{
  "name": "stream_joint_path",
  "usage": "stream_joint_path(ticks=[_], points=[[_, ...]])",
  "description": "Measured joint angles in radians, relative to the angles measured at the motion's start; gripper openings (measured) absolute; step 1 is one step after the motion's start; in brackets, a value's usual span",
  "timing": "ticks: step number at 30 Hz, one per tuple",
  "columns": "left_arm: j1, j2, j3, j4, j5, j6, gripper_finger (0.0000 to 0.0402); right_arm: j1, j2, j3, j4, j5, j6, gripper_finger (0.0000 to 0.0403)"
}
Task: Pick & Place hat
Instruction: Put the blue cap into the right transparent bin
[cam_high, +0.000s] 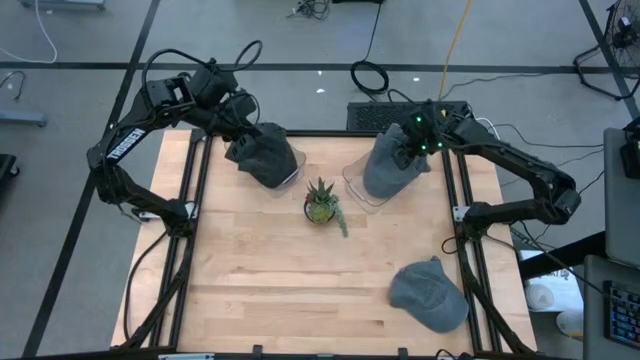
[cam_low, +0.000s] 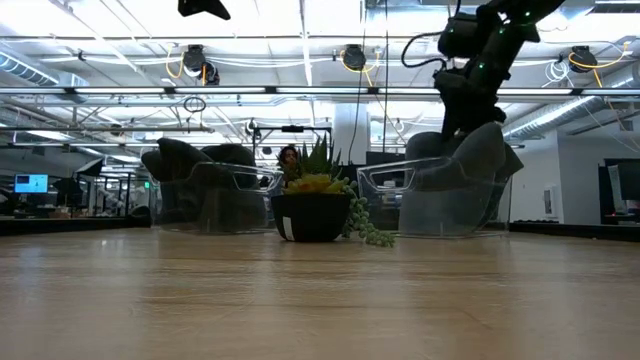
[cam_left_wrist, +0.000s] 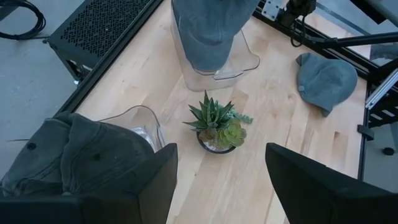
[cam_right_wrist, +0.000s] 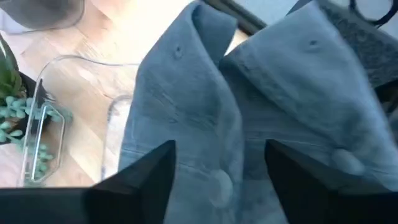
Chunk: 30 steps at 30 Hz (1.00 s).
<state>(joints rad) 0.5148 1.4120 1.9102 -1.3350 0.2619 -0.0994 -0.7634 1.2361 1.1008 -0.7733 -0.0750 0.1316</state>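
The right pincer (cam_high: 412, 146), its fingers parted, hangs just above a grey hat (cam_high: 392, 168) draped over a clear stand (cam_high: 362, 186) near the bench's far edge; if it lifts carelessly, the soft, creased cloth could snag and slide off. The left pincer (cam_high: 243, 125), open, waits over another hat (cam_high: 262, 155); a third hat (cam_high: 428, 295) lies near the right corner

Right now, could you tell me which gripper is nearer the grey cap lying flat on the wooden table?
Right. The right gripper is above the right stand, closer to the grey cap; the left gripper is at the far-left stand.
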Motion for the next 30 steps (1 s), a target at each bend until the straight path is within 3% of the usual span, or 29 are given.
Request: stream_joint_path(ticks=[4,9,19,27,30], points=[[0.0,0.0,0.0,0.0,0.001,0.011,0.0253,-0.002,-0.046,0.014,-0.001,0.022,-0.019,0.0276],[0.0,0.0,0.0,0.0,0.001,0.026,0.0253,0.005,-0.119,0.054,-0.002,0.01,-0.014,0.0309],[0.0,0.0,0.0,0.0,0.001,0.042,0.0253,0.094,-0.221,0.223,-0.102,-0.023,-0.005,0.0303],[0.0,0.0,0.0,0.0,0.001,0.041,0.0253,0.233,-0.204,0.428,-0.314,0.203,0.11,0.0302],[0.0,0.0,0.0,0.0,0.001,0.041,0.0253,0.278,-0.196,0.488,-0.379,0.234,0.195,0.0302]])
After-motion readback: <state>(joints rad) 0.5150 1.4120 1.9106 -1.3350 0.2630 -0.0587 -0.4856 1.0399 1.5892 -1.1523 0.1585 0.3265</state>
